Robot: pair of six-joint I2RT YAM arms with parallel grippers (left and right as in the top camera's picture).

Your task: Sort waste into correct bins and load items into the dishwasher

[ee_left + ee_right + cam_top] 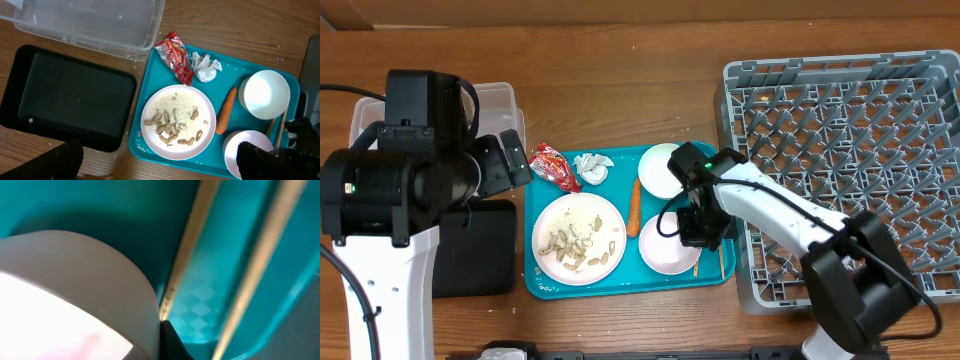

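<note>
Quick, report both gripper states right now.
Left gripper: open, holding nothing.
Right gripper: shut, down beside a chopstick, gripping a bowl by its rim.

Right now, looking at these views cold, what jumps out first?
The teal tray in the middle is crowded: a messy plate, a red wrapper, a carrot. The right gripper is down at the tray's right edge, shut on a bowl's rim, beside the chopsticks. To the right, the big grey rack looks bare.
</note>
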